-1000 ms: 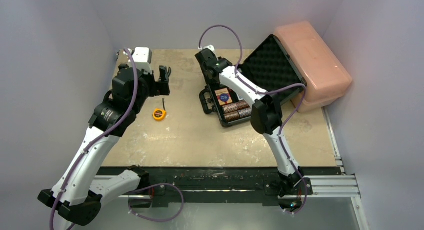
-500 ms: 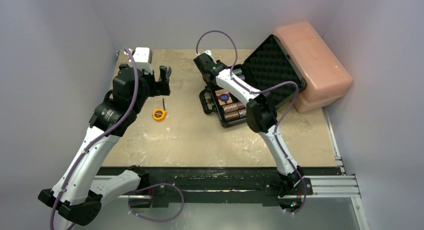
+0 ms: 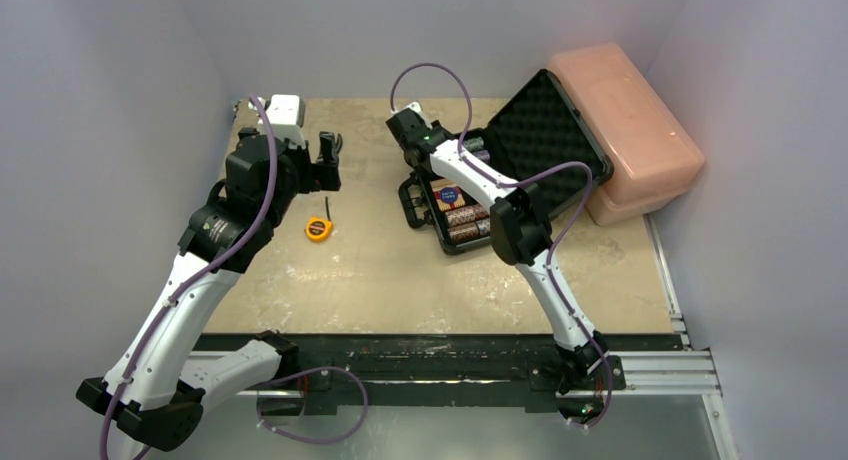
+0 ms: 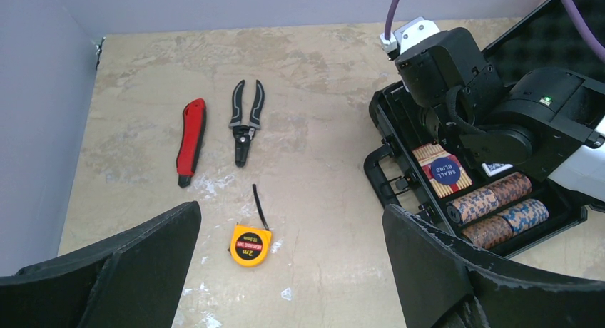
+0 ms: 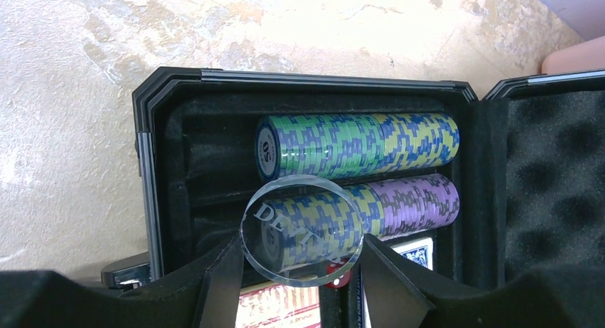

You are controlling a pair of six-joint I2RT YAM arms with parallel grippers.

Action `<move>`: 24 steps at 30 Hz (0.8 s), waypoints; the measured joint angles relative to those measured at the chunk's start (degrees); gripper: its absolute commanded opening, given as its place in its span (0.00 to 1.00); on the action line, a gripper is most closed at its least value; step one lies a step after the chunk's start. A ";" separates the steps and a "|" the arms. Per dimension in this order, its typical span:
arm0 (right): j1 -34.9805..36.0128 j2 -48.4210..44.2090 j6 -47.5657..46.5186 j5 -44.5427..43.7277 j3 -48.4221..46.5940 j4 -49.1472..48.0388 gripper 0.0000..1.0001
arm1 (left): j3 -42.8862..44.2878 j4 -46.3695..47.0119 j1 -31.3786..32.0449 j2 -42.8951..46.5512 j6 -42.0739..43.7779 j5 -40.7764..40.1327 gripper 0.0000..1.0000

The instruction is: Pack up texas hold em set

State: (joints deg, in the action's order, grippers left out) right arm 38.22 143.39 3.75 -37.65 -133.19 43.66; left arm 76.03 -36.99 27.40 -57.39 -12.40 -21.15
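Top view first: the black briefcase [image 3: 411,205] is parked open at about 1 o'clock on the table [image 3: 380,270], with its egg-crate foam lid [image 3: 540,130] tipped back just beside the pink box [image 3: 625,120] at 2 o'clock. A yellow tape measure [image 3: 318,228] is left out at 9 o'clock. The left gripper [image 3: 328,145] is held at 10 o'clock, well apart from the case. The right gripper [image 3: 428,155] is hung over the tray's far-left end, and what it carries can't be made out from here. Left wrist view: the left jaws are spread wide with nothing between them, and stuff not seen from above gets shown. Pliers [image 4: 245,121] and a red utility knife [image 4: 191,141] are laid at 11 o'clock, "2m" is printed on the tape measure, and a SMALL BLIND button [image 4: 444,170] is set on the red deck [image 4: 426,157] in the tray, with brown speckled chip rolls [image 4: 492,200] just beside it. Right wrist view: a clear round button [image 5: 303,232], letters starting "DE" readable on it, is clamped between the right fingers [image 5: 228,271] above the tray. Two rows of chip stacks [image 5: 357,144] are packed at 12 o'clock, with "50" shown on an end chip. A red die [image 5: 334,273] and a blue deck [image 5: 414,253] are tucked at 6 o'clock.
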 measured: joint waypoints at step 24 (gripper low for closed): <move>1.03 -0.09 0.98 1.68 0.07 -1.03 0.77 | 0.00 0.00 0.00 -0.04 0.00 0.37 1.00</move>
State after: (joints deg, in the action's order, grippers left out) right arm 39.24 143.31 4.73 -35.97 -133.12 42.63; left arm 76.03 -36.99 27.40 -57.43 -12.40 -20.78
